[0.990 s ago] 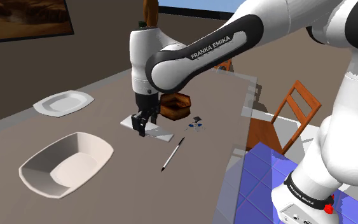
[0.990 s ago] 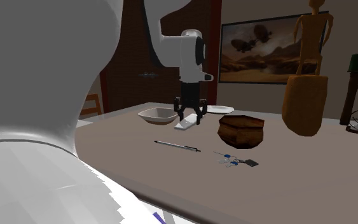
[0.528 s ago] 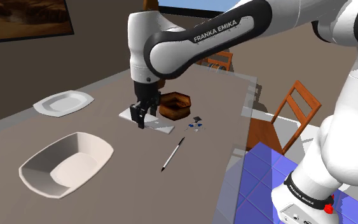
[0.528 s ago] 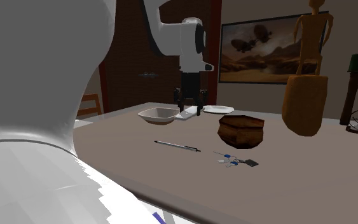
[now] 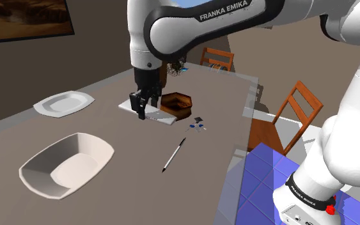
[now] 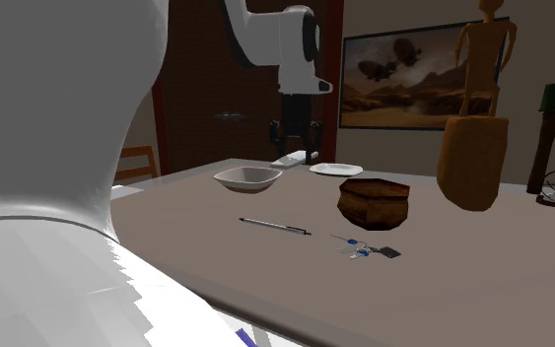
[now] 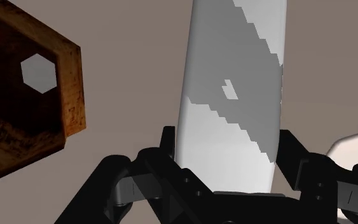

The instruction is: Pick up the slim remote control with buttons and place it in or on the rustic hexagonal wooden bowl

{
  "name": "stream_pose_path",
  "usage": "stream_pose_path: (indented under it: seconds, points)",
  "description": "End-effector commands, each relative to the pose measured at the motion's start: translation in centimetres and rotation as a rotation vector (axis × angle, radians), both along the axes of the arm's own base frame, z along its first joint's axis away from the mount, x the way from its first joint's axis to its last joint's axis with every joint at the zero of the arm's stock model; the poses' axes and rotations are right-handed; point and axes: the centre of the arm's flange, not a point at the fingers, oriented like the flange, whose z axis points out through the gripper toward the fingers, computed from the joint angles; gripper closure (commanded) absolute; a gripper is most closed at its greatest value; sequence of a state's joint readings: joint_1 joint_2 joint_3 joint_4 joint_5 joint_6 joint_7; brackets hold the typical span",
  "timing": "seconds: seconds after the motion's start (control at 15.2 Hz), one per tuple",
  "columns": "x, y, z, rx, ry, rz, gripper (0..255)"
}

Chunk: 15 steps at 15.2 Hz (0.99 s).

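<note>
Holds the remote control [image 7: 234,83], a pale grey slab, clamped across its narrow width between both fingers of the gripper [image 7: 228,162]. Carries it with the long axis running straight out ahead of the fingers. Judged lifted clear of the table [image 5: 127,185], not resting on it.

Shows the hexagonal wooden bowl [image 7: 25,95] in the wrist view just beside the remote, apart from it, off to one side of the fingers. Puts the same bowl at centre frame in the shoulder view, immediately right of the gripper, with the remote's lower-right end overlapping the near rim in the picture.

Calls, on judgement, for a short sideways carry toward frame right, then release over the hollow. Risks the long slab bridging the rim or tipping out.
</note>
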<state>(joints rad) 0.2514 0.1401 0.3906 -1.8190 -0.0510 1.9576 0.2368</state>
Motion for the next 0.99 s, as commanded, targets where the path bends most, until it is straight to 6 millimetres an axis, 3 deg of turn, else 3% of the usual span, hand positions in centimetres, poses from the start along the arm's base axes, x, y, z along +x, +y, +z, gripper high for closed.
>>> stream_pose_path:
  seconds: [0.0,0.33,0.92]
  points:
    - [0.1,0.0,1.1,0.000,0.000,0.000,255]
    - [0.1,0.0,3.4,0.000,0.000,0.000,255]
    - [4.0,-11.2,3.6,0.000,0.000,0.000,255]
